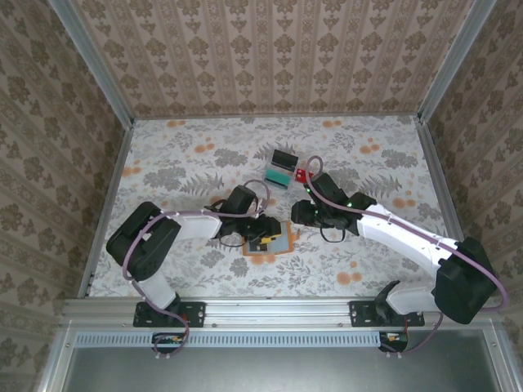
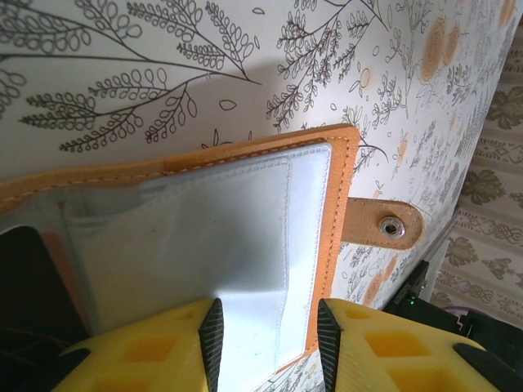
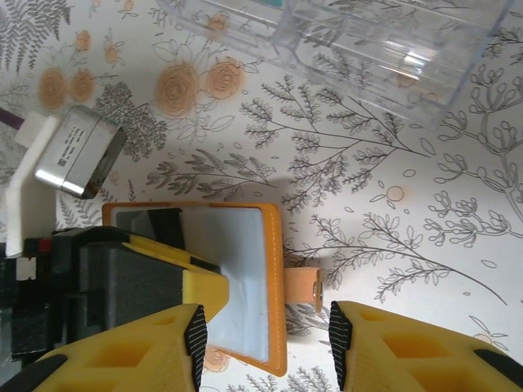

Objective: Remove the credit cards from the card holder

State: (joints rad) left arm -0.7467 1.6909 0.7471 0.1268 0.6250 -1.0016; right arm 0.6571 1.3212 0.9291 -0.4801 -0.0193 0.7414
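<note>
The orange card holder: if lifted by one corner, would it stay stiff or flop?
Probably floppy: the card holder is thin, stitched and lies flat open, so it would likely sag when lifted. It is likely light too. Its clear pockets look glossy, perhaps slippery, and the snap tab may dangle.

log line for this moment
left gripper: open over holder | right gripper: open over holder edge | holder: spread open | black card, teal card, red card: out, beyond holder
</note>
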